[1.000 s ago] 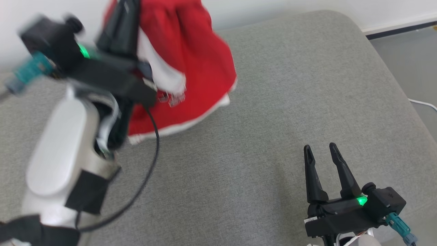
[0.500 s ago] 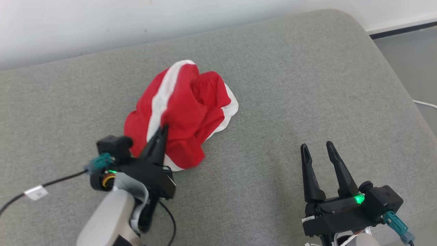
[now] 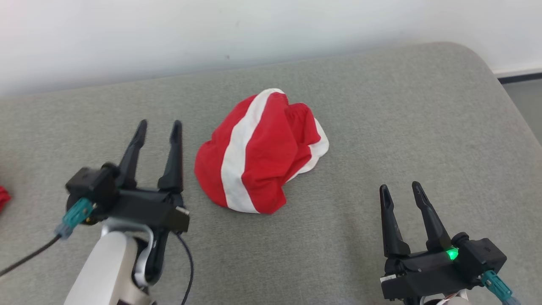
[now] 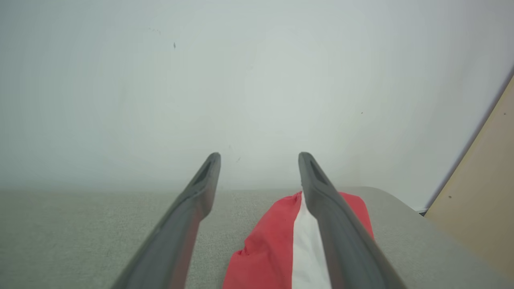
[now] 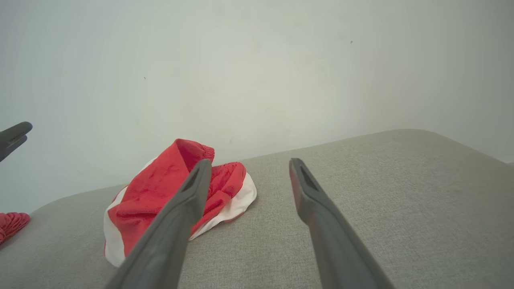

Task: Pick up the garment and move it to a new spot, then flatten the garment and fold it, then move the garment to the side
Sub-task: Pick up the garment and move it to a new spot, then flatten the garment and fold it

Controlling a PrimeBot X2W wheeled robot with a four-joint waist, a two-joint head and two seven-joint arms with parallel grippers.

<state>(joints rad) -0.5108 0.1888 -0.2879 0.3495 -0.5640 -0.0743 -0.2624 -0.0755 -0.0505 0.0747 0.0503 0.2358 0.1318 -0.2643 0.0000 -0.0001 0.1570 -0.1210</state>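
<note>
The grey cushion [image 3: 402,127] spreads wide before me, running up to a pale wall [image 3: 127,34]. About its middle lies the garment [image 3: 258,152], red with a broad white stripe, crumpled into a humped heap with its layers lapped over one another.

My worry is that the heap hides its hems. I judge that a pinch into the hump would catch several layers and lift a bundle rather than an edge, so the flattening would fail. Dragging it over the rough weave could also bunch it tighter.

My left hand [image 3: 159,123] stands just beside the garment's left edge, apart from the cloth. Its fingers are parted all the way and it holds nothing. In the left wrist view the heap [image 4: 265,249] sits ahead and rightward, partly behind the finger on that view's right.

My right hand [image 3: 400,185] sits well apart, and the garment lies ahead of it and to its left. It too is parted and empty.

A small red scrap [image 3: 2,197] shows at the cushion's far left.
</note>
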